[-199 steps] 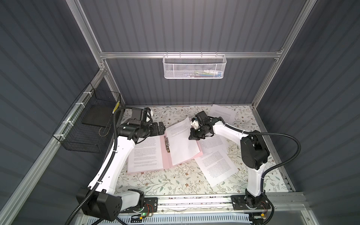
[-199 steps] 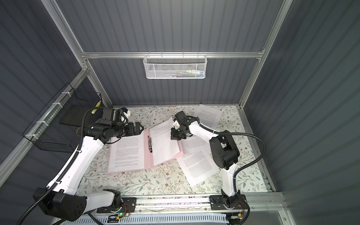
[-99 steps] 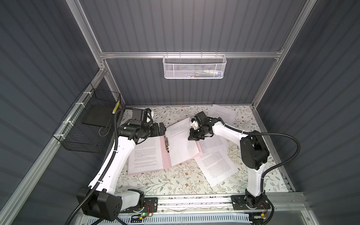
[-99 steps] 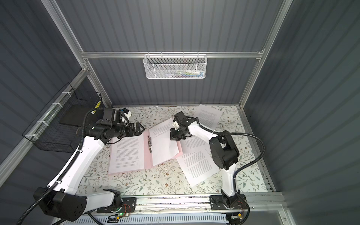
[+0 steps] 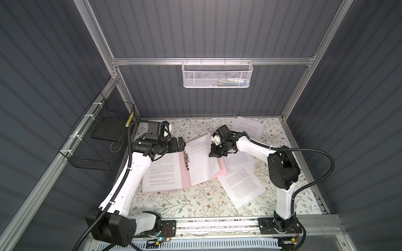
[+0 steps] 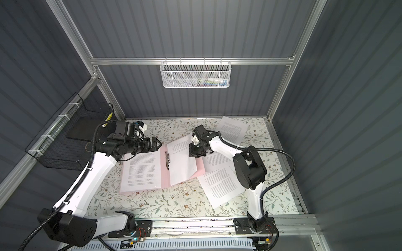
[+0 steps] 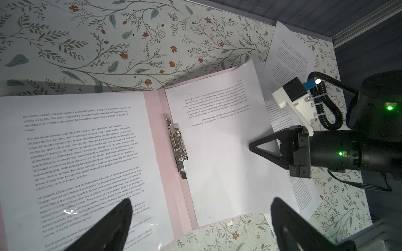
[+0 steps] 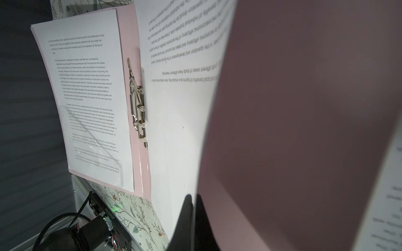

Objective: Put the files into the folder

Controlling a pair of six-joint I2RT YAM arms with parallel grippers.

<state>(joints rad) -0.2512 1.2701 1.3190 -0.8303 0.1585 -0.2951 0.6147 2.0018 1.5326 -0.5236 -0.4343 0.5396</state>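
Folder [image 5: 185,178]: thin pale pink card, open on the floral table [image 5: 180,202], silver clip [image 5: 186,159] at the spine, printed white sheet [image 5: 162,176] on its left half. Right gripper [image 5: 214,153]: jaws pinched on the bowed, raised sheet over the right flap. Left gripper [image 5: 181,143]: jaws wide apart, empty, over the far edge.

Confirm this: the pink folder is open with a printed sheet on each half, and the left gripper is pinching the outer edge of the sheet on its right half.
Not quite: the wrong arm is named. The right gripper is pinching the outer edge of the sheet on the right half of the folder, as the left wrist view shows. The left gripper stands open, holding nothing. The rest is right.
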